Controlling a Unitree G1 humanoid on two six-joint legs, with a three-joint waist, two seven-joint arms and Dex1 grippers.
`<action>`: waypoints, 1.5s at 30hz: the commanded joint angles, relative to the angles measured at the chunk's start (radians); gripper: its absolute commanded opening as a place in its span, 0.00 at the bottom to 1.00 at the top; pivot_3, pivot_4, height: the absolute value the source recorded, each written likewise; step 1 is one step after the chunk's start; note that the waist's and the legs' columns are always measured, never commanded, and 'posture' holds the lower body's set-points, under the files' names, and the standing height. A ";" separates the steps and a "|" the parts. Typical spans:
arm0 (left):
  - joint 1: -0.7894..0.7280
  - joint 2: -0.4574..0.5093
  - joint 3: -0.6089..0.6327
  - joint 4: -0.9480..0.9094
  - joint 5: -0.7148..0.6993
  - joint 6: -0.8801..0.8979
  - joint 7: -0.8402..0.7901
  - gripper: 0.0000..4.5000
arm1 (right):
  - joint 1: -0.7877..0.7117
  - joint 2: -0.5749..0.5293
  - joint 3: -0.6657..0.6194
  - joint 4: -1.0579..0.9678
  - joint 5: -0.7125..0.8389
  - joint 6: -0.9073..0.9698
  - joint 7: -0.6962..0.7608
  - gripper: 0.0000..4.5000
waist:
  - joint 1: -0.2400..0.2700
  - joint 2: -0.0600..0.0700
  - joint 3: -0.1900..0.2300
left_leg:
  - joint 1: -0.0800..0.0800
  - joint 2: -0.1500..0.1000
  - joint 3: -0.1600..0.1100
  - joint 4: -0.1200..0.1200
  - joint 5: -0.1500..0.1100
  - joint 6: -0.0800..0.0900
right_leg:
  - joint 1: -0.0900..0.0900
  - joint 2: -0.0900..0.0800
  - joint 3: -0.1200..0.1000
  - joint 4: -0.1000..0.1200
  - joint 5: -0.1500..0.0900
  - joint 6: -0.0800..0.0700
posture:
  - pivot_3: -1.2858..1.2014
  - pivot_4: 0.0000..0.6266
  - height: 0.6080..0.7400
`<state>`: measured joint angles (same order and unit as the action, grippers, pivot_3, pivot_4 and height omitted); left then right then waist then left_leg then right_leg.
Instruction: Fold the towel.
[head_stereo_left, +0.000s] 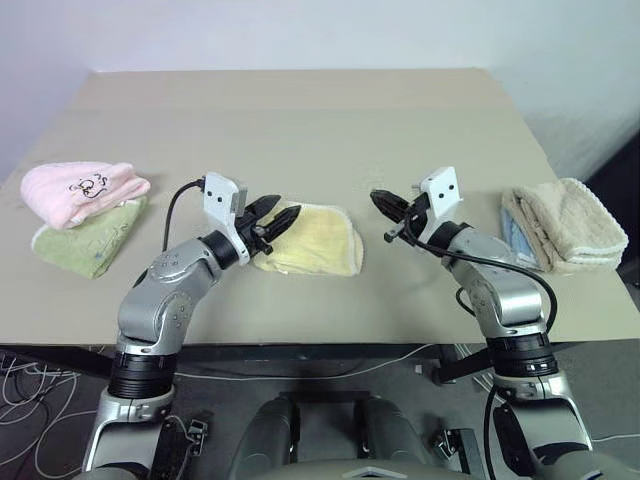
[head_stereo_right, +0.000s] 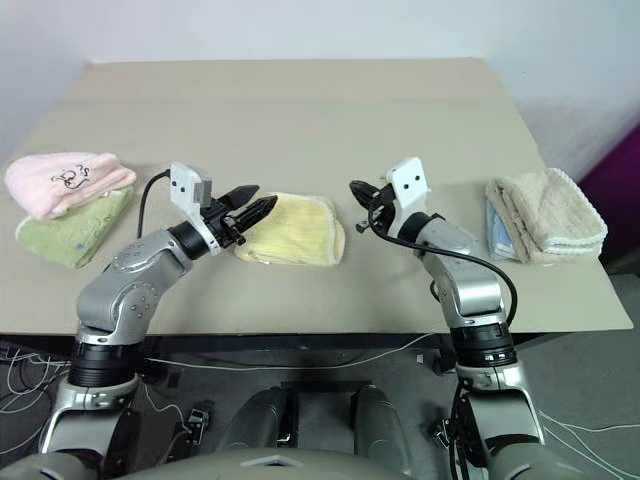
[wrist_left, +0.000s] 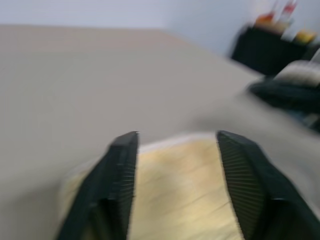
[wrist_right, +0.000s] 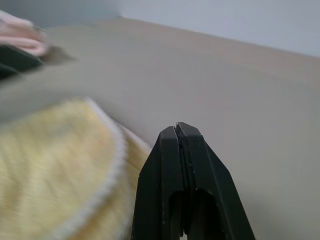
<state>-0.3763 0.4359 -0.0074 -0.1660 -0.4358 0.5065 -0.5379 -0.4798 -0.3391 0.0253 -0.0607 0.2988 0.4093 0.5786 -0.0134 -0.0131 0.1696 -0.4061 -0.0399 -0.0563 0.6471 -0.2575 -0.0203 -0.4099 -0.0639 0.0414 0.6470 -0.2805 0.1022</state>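
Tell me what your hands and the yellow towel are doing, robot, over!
Left gripper open, over the yellow towel, holding nothing. Right gripper shut, empty, beside it. Towel lies folded on the table. Nothing in the way.

1. Looks like a robot test lab or staged data-collection room, not a home.
2. Plain beige counter (head_stereo_left: 300, 120) set against bare white walls (head_stereo_left: 300, 30), no decor.
3. Loose cables (head_stereo_left: 40, 385) lie on the grey floor under the counter edge.
4. Cloths laid out as props in separate spots: yellow towel (head_stereo_left: 315, 238) in the middle, pink towel (head_stereo_left: 82, 190) on a green cloth (head_stereo_left: 90, 240) at one side, beige folded towel (head_stereo_left: 565, 225) at the other.
5. Left wrist view: dark cabinet (wrist_left: 272, 47) with blurred items on top, contents can't be made out.
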 joint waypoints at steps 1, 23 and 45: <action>0.018 -0.004 -0.042 0.043 0.069 -0.087 -0.038 0.23 | -0.010 0.027 0.040 -0.023 0.010 0.028 0.013 0.00 | 0.000 0.000 0.000 | 0.000 0.000 0.000 0.000 0.000 0.000 | 0.000 0.000 0.000 0.000 0.000 0.000 | 0.52 0.24 1.00; -0.012 -0.077 0.122 0.170 0.073 -0.200 -0.006 0.00 | 0.095 -0.012 -0.030 -0.080 0.079 0.107 0.064 0.08 | 0.001 0.000 0.000 | -0.002 0.000 -0.001 0.001 0.000 0.000 | -0.002 -0.001 -0.001 0.001 0.000 0.000 | 0.52 0.24 1.00; 0.099 0.037 0.141 0.182 0.183 -0.259 -0.005 0.00 | -0.053 0.102 -0.196 0.166 0.445 0.733 -0.104 1.00 | -0.003 0.000 -0.001 | -0.002 0.000 -0.001 0.000 0.000 0.000 | -0.003 -0.003 0.001 0.001 0.000 0.000 | 0.52 0.24 1.00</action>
<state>-0.2796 0.4605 0.1103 0.0587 -0.2497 0.2648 -0.5428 -0.5223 -0.2403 -0.2008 0.0887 0.7540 1.1402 0.4624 -0.0168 -0.0133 0.1690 -0.4084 -0.0395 -0.0573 0.6465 -0.2576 -0.0201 -0.4129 -0.0667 0.0420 0.6478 -0.2804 0.1022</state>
